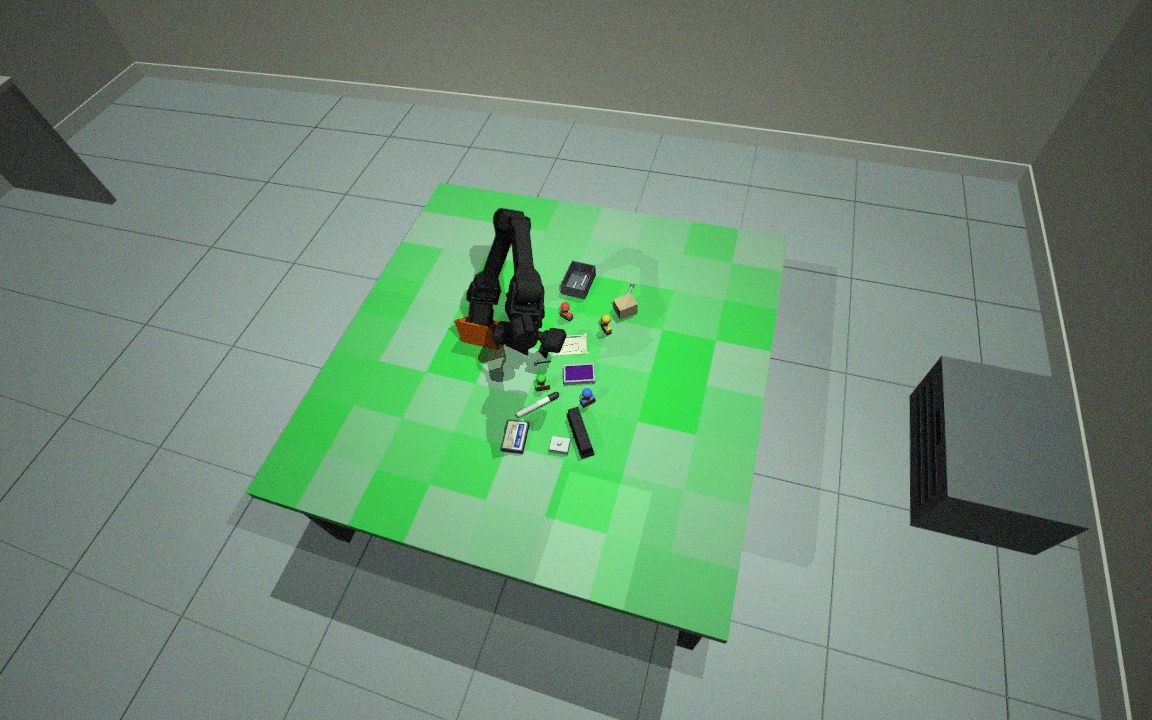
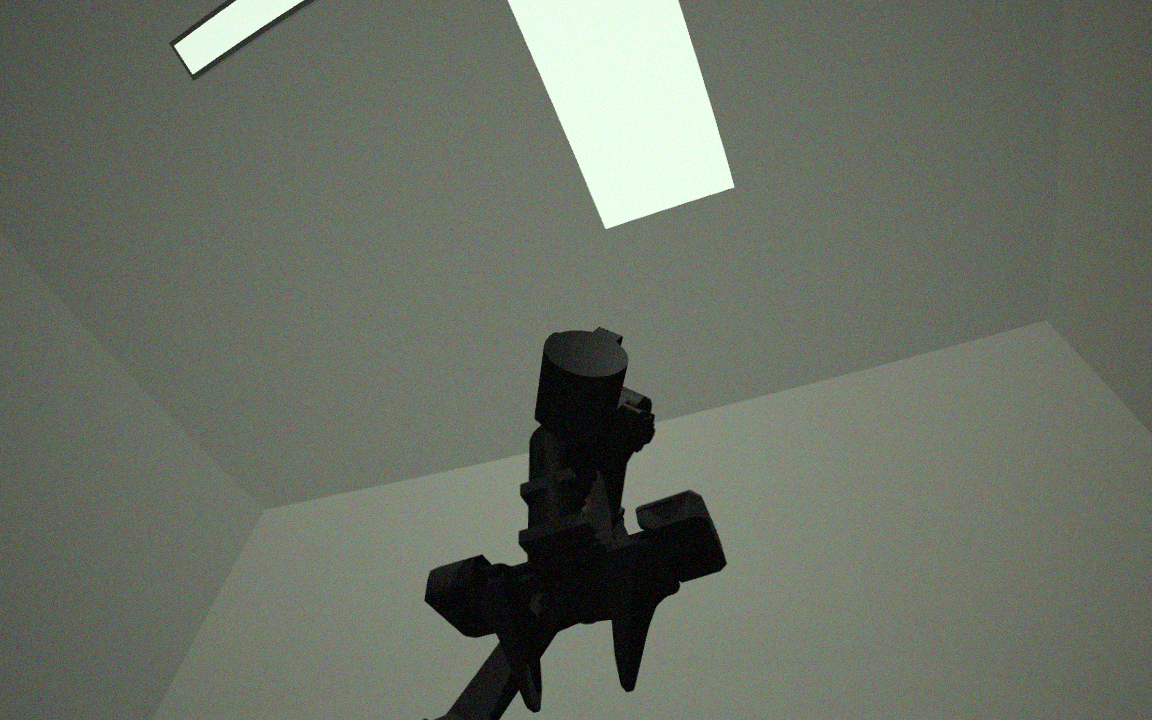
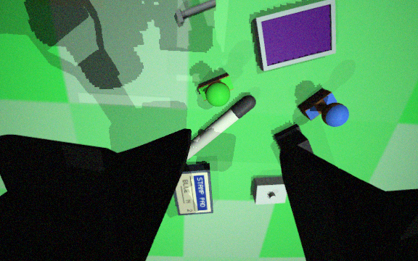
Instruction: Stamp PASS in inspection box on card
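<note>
A green-knobbed stamp stands upright on the table, free of the fingers. My gripper is open and empty, and hangs above the table a little short of that stamp. The purple ink pad lies beyond the stamp to the right. The white card lies next to the arm's wrist in the top view; whether it carries a print is too small to tell.
A blue stamp, a white marker, a stamp-pad tin, a small white block and a black bar lie nearby. A red stamp, a yellow stamp, a dark tray and a cardboard box stand farther back.
</note>
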Robot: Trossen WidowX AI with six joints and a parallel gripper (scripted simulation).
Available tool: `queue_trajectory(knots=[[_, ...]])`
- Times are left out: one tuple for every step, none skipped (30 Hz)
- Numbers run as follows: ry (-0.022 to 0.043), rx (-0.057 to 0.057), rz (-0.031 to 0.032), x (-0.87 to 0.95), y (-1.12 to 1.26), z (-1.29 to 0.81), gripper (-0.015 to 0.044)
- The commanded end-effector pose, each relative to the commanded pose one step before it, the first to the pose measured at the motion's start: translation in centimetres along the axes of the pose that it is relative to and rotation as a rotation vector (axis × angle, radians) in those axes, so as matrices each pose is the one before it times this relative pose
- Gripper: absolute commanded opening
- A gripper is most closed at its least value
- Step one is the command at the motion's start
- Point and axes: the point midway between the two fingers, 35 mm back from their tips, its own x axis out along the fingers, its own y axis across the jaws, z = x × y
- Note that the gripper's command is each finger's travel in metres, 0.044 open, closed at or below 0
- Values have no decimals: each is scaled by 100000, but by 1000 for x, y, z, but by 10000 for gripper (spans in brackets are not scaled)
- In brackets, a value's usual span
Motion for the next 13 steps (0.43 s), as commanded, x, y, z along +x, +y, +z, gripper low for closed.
queue_trajectory(knots=[[50, -241, 300, -39, 51, 14, 256], [0, 0, 0, 0, 0, 0, 256], [0, 0, 0, 0, 0, 0, 256], [0, 0, 0, 0, 0, 0, 256], [-53, 243, -304, 34, -50, -12, 256], [0, 0, 0, 0, 0, 0, 256], [0, 0, 0, 0, 0, 0, 256], [0, 0, 0, 0, 0, 0, 256], [0, 0, 0, 0, 0, 0, 256], [0, 0, 0, 0, 0, 0, 256], [0, 0, 0, 0, 0, 0, 256], [0, 0, 0, 0, 0, 0, 256], [0, 0, 0, 0, 0, 0, 256]])
